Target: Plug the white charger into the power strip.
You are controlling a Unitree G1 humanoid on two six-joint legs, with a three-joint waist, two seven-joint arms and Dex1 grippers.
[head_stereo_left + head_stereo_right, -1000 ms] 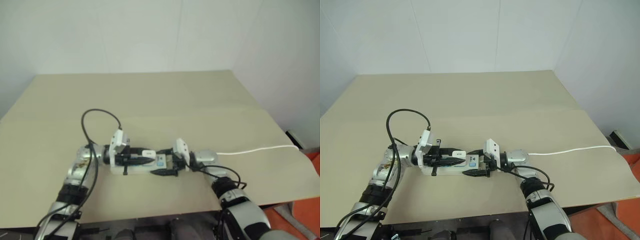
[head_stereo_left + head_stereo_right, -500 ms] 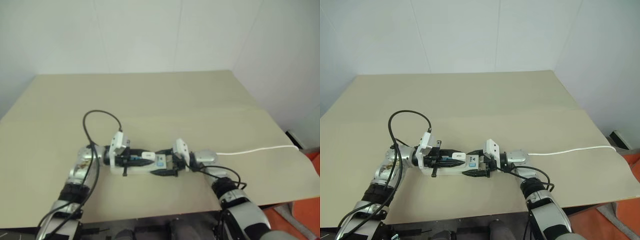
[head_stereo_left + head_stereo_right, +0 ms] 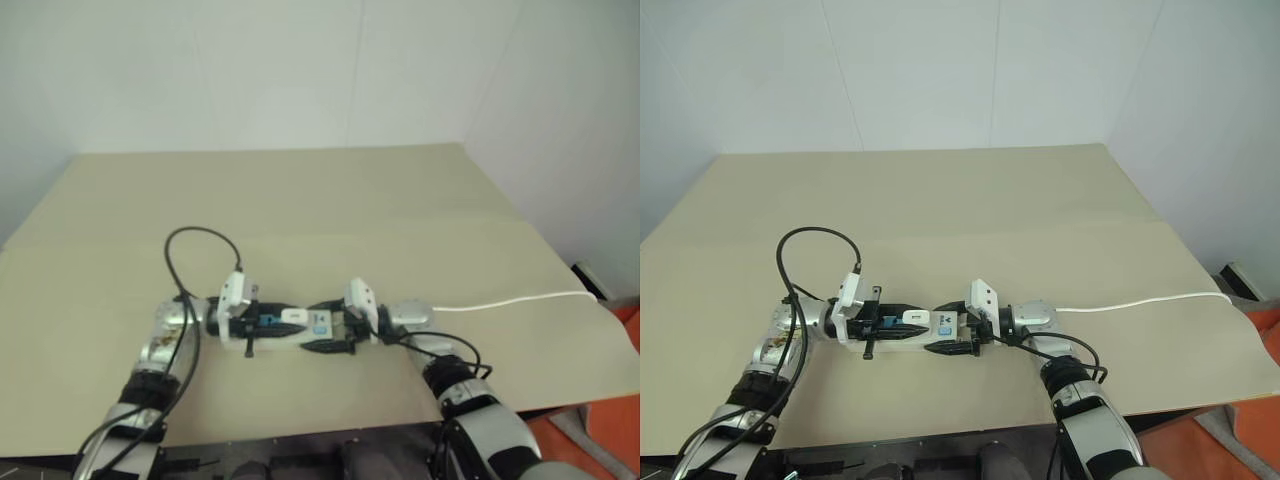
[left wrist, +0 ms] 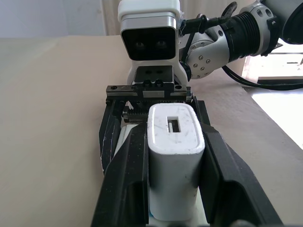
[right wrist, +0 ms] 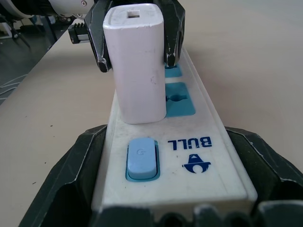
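1. Two grippers meet mid-table over the power strip (image 5: 163, 142), which lies flat on the tan table (image 3: 1040, 200), its thin white cord (image 3: 1140, 300) trailing off toward the robot's right.
2. Left gripper (image 4: 173, 156): jaws narrow, clamped on the white charger (image 5: 135, 61) from both sides, fingers (image 4: 125, 184) pressing its flanks.
3. Right gripper (image 5: 165, 189): jaws wide, one finger on each long side of the strip at the switch end, bracing it; whether they actually squeeze it I cannot tell.
4. Charger stands upright on the strip, base touching its top face, just beside the blue switch (image 5: 141, 158) and over the nearest socket panel. Prongs hidden.
5. Step in hand, by my read: insertion, final seating. Looks nearly or fully down, but the seam is not clear enough to call it seated.
6. Next move likely calls for a straight push down with the charger kept upright while the strip is held still, then letting go of the charger without tugging it.
7. Risk: tilting would jam the prongs or shift the strip.
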